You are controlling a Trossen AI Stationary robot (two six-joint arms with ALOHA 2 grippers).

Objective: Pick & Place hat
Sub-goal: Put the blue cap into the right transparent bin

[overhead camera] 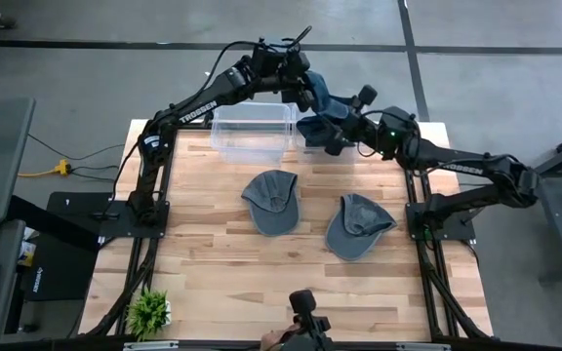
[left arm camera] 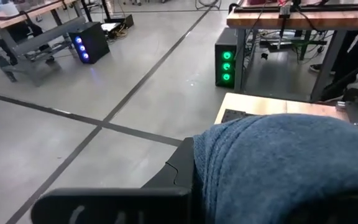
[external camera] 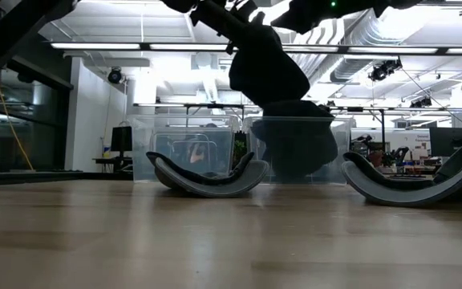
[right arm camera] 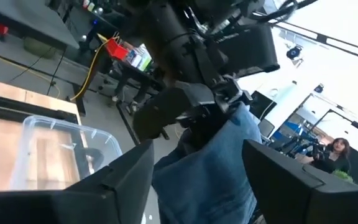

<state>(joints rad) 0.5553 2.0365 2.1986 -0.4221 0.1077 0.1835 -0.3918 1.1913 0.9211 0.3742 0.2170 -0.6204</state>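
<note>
Overhead view shows two grey hats (overhead camera: 272,201) on the surface (overhead camera: 213,263) and the clear bin (overhead camera: 253,132) holding nothing. Left hand (overhead camera: 305,90), clamped on the blue hat (overhead camera: 322,109), holds it aloft beside the bin; right hand (right arm camera: 197,168) spreads around it.

A small green plant (overhead camera: 149,312) sits at the lower left of the wooden table (overhead camera: 222,263). A yellow plug (overhead camera: 61,167) lies on the grey floor — left edge, mid-height.

A person (right arm camera: 339,152) shows far off — lower right of the right wrist view.

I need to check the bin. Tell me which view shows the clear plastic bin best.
The high view: the whole clear bin shows from above, rim and floor, at the table's far edge. The low view shows its walls behind the hats; the right wrist view one corner; the left wrist view nothing.
</note>
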